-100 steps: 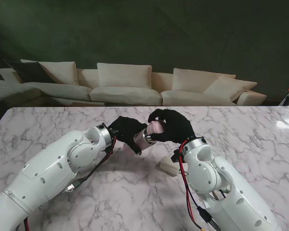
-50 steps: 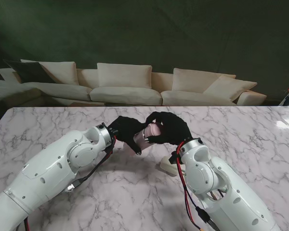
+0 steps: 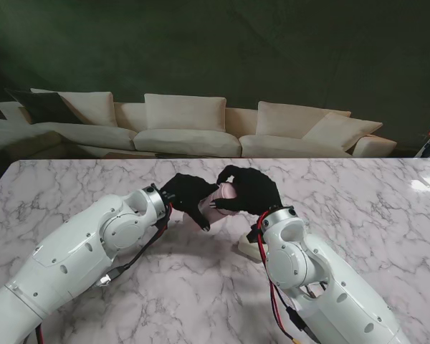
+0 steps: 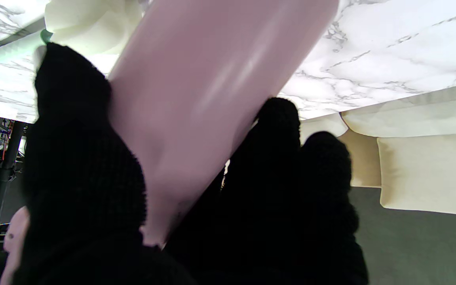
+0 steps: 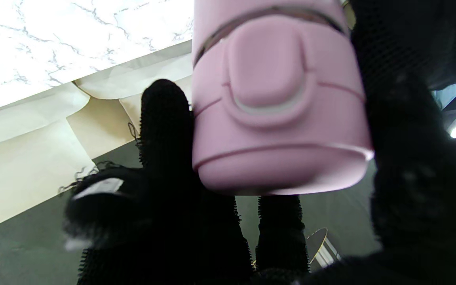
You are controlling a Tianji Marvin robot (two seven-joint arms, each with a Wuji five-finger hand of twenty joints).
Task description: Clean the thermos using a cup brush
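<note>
Stand view: black-gloved left hand (image 3: 188,198) grips the tilted pink steel thermos (image 3: 221,201) — black-gloved right hand (image 3: 249,189) clasps its lid end, nearer the cream sofa (image 3: 193,125).

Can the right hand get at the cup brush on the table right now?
Not yet: the right hand is closed on the pink lid of the pink thermos. The cream sponge-headed cup brush lies on the marble table beside that forearm, partly hidden by it.
</note>
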